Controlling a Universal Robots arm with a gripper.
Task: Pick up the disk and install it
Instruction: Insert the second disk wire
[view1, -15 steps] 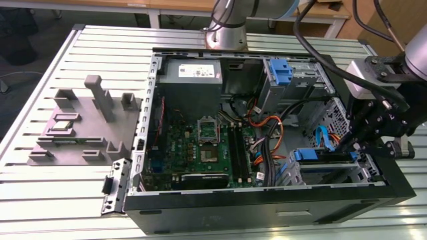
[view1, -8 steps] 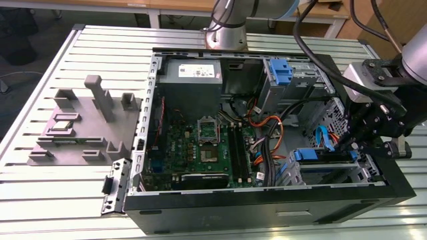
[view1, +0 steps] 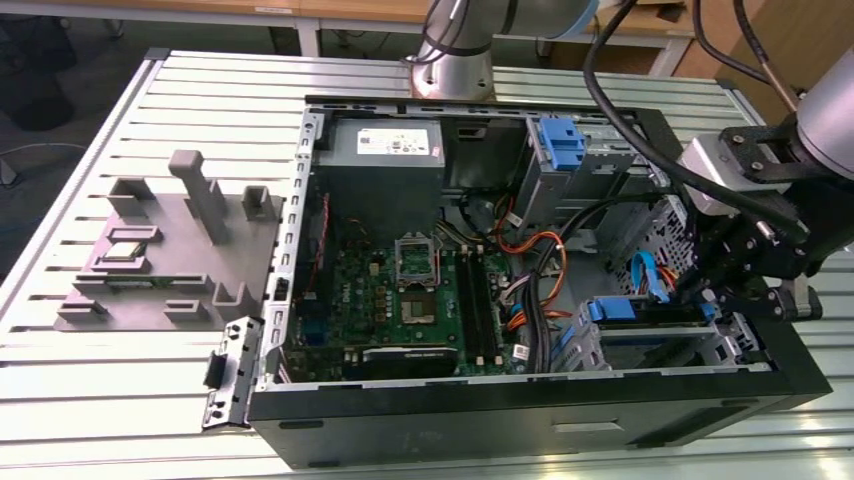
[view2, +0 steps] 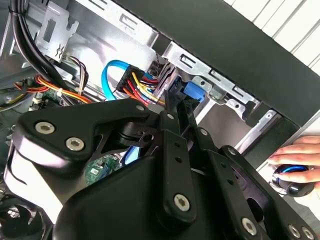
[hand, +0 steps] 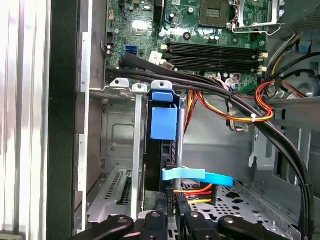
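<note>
The disk (hand: 162, 150) stands on edge in the drive bay of the open computer case (view1: 534, 405), its blue carrier frame (hand: 164, 122) showing at the end toward the motherboard. In the exterior view the same blue carrier (view1: 641, 308) lies in the cage at the case's right front corner. My gripper (hand: 175, 210) is at the disk's other end, its two black fingers close together on the thin edge, shut on the disk. The fingertips (view2: 172, 100) converge against the blue carrier (view2: 192, 92) in the second wrist view. My gripper (view1: 721, 295) reaches in from the exterior view's right.
A blue data cable (hand: 200, 176) and red, yellow and orange power wires (hand: 230, 117) hang beside the bay. A taller blue bracket (view1: 561, 140), grey power supply (view1: 380, 145) and motherboard (view1: 400, 300) fill the case. A grey fixture plate (view1: 147, 270) lies left. A person's hand (view2: 300, 150) rests outside the case.
</note>
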